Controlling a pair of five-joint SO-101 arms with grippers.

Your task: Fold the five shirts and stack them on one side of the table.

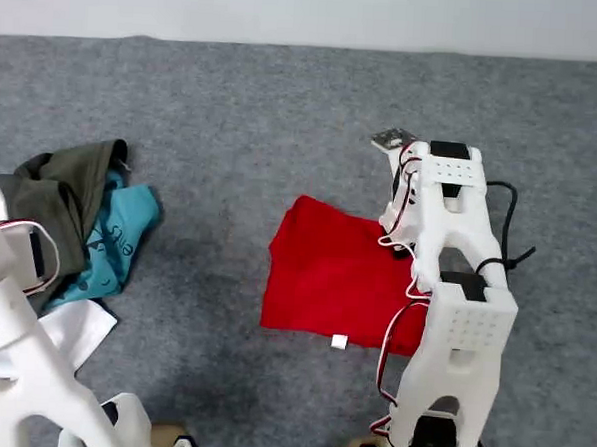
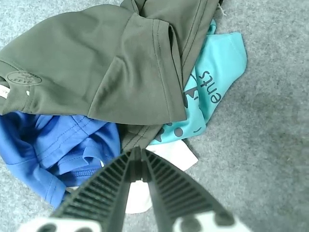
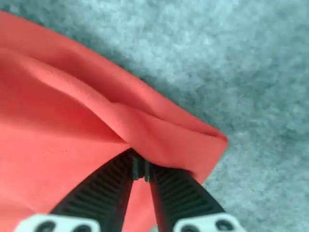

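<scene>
Right pincer pinching creased red shirt

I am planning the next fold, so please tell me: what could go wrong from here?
1. The right gripper pinches the red shirt near one corner only; pulling may drag or bunch it instead of folding it.
2. The shirts in the pile overlap; the left gripper, shut above them, might catch several together.

Robot lab test bench: grey felt tabletop, plain white wall, printed white arm, exposed wiring.
</scene>
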